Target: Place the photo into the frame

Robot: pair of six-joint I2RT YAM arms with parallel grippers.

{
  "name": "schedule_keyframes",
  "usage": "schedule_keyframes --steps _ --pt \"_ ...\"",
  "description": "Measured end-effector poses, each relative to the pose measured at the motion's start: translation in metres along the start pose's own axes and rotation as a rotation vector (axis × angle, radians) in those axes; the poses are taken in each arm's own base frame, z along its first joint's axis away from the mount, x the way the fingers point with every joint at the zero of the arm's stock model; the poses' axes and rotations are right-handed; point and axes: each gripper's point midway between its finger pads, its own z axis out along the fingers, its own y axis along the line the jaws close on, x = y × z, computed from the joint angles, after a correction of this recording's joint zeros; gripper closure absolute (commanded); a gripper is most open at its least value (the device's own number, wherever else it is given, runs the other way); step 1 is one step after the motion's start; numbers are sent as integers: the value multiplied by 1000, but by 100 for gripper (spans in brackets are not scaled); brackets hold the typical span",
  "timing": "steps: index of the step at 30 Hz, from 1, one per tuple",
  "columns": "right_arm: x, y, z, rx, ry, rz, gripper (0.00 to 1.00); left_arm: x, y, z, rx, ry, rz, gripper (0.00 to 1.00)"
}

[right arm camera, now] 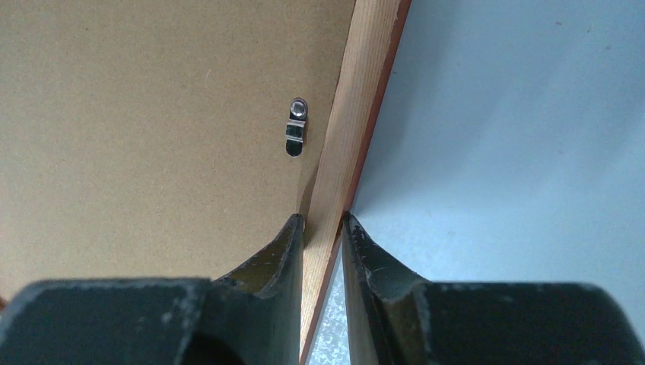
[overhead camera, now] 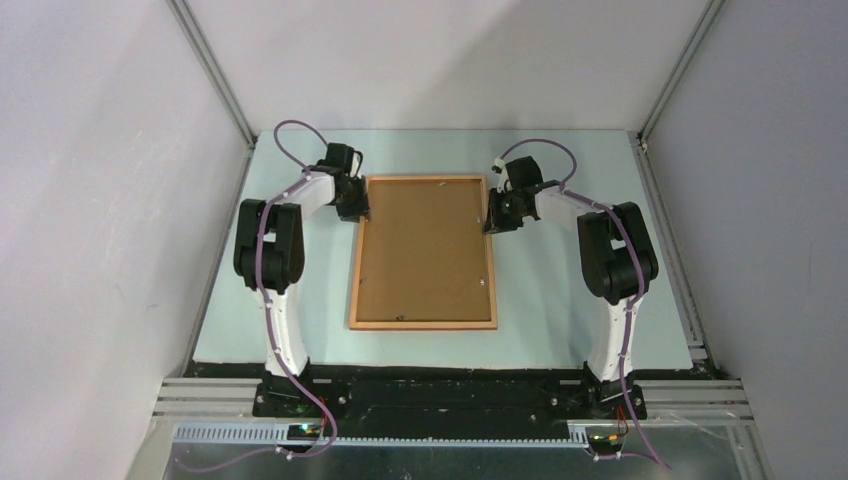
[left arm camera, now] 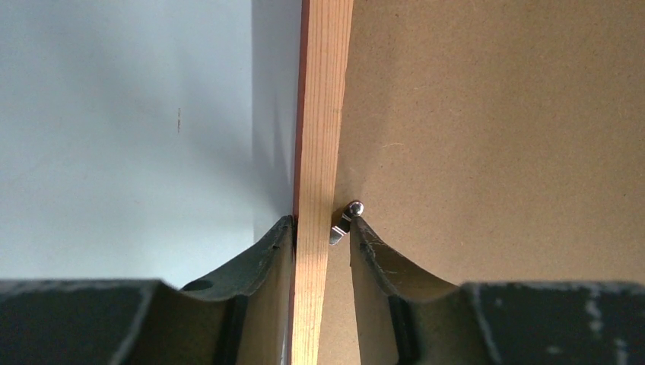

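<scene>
From above, the frame lies flat on the pale table at the middle of the picture. Its back is up, so the brown backing board fills it. Its long axis runs from the bottom of the picture toward the top, with the short rails at the near and far ends. The left gripper sits on the upper part of the left long rail. The right gripper sits opposite it on the upper part of the right long rail.

In the left wrist view, the pale wooden rail runs straight up the picture between the fingers. The outer finger lies against the rail's outer edge. The inner finger meets the round head of a small metal clip, with a thin slit left beside the wood. The hold is narrow but opening about the rail.

In the right wrist view, the rail slants up to the right. Both fingers pinch it, one on the board side and one on the table side. A second clip lies on the board just left of the rail, above the fingertips.
</scene>
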Motion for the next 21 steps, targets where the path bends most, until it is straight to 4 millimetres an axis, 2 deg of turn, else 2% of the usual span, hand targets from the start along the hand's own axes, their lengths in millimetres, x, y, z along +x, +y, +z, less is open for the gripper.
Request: schedule_keyframes --steps 3,8,12,15,21 --pt "0 0 0 -1 0 0 100 1 0 0 4 7 -3 62" --pt "0 0 0 -1 0 0 100 3 1 -1 6 17 -5 50" --pt "0 0 0 -2 0 0 100 7 4 -3 3 33 -10 46" --pt "0 0 0 -2 1 0 100 11 6 -6 1 47 -5 46" --pt "0 1 0 -3 1 0 100 17 11 -9 -15 67 2 53"
